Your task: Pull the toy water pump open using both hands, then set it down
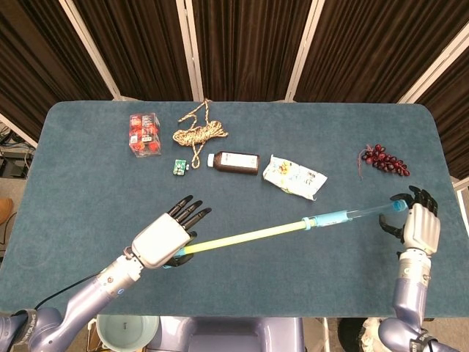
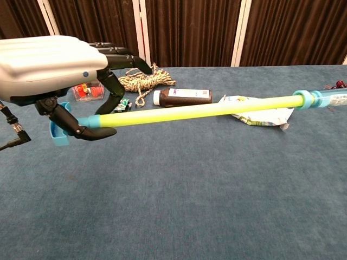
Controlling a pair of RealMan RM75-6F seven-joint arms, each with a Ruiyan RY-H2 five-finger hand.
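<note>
A blue table (image 1: 88, 183) holds a long toy pump (image 1: 249, 236), drawn out and held above the surface. The left hand (image 1: 163, 236) pinches its yellow rod's blue handle, other fingers extended. The right hand (image 1: 418, 224) curls around the clear barrel's tip.

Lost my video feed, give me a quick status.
Left robot hand grips the handle end, right robot hand the barrel end. Toy water pump pulled long, held above the table. Nothing in the way.
</note>
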